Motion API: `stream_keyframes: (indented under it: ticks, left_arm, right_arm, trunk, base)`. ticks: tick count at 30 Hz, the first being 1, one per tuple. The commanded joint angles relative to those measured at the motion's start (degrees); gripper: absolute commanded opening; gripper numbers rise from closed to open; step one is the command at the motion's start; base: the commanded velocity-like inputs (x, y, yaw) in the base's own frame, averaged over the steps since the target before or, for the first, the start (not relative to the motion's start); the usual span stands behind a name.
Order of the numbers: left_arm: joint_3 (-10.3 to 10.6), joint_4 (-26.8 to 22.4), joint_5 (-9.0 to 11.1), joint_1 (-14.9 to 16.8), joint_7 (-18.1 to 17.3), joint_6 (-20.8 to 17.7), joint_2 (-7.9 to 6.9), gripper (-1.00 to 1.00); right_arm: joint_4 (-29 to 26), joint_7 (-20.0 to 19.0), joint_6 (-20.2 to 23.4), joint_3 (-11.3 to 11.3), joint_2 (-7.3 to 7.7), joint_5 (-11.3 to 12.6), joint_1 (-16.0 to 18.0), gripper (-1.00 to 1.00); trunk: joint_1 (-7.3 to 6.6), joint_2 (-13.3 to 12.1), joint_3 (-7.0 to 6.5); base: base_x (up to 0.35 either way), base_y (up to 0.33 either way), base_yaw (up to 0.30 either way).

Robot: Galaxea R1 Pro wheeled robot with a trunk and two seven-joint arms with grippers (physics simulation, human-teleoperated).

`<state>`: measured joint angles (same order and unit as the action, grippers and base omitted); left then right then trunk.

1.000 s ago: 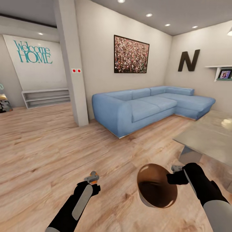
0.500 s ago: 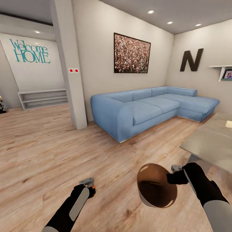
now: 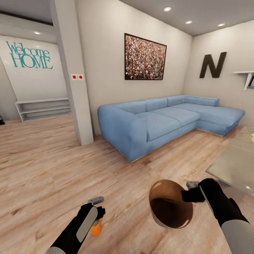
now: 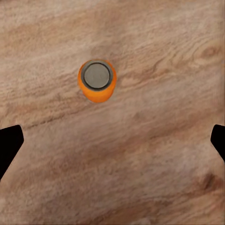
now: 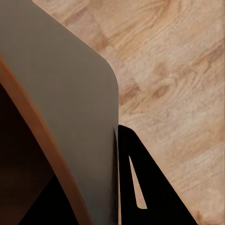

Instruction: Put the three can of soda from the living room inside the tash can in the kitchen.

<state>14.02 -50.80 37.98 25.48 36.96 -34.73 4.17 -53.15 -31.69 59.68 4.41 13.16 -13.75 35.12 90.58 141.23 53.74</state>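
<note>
Can (image 4: 96,79) stands on the floor beneath our spread left gripper (image 4: 112,140); right gripper (image 3: 190,193) pinches the bin (image 3: 171,204) rim. Next we descend.

A blue corner sofa (image 3: 165,118) stands on pale wood floor (image 3: 46,165) against off-white walls bearing a speckled framed picture (image 3: 144,58), a dark letter N (image 3: 212,65) and teal "Welcome HOME" lettering (image 3: 29,55); recessed ceiling lights (image 3: 167,8) glow.

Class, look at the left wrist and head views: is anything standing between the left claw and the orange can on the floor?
Nothing visible does. The orange can stands upright on bare wood floor, below the open left claw, with only open air between them.
</note>
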Motion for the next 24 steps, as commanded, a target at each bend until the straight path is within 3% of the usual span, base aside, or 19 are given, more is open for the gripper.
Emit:
stream_keyframes:
  ticks: [1,12,16,18,20,24]
  left_arm:
    - [0.0,0.1,0.0,0.0,0.0,0.0,-0.02,1.0]
    - [0.0,2.0,0.0,0.0,-0.2,-0.1,-1.23,1.0]
    - [0.0,3.8,0.1,0.0,-0.9,1.4,-1.22,1.0]
    - [-0.6,4.1,0.3,0.0,-0.8,3.5,-1.27,1.0]
    - [-2.7,4.2,0.5,0.0,-0.6,4.7,-1.16,1.0]
    - [-4.6,4.6,0.6,0.1,-1.4,1.9,-1.57,1.0]
  right_arm:
    - [0.0,-0.3,0.3,0.0,-0.29,1.5,0.0,-1.0]
    - [-0.1,-0.2,0.3,-0.1,-1.01,1.4,-0.1,-1.0]
    - [-0.1,-0.2,0.3,-0.1,-0.99,1.4,-0.1,-1.0]
    - [-0.1,-0.2,0.3,-0.1,-0.99,1.4,-0.1,-1.0]
    - [-0.1,-0.2,0.3,-0.1,-1.0,1.4,-0.1,-1.0]
    - [-1.1,-0.2,0.3,-0.1,-0.95,1.4,-0.2,-1.0]
  trunk:
    - [-0.01,0.0,-0.01]
    - [-0.01,0.0,-0.01]
    - [-0.01,0.0,-0.01]
    - [-0.01,0.0,-0.01]
    - [0.43,0.8,0.35]
    - [1.12,2.0,1.11]
  base:
    - [0.348,0.0,0.0]
    - [0.341,0.0,0.0]
    - [0.128,0.0,0.0]
    - [0.037,0.0,0.0]
    - [0.015,0.0,0.0]
    - [0.005,0.0,0.0]
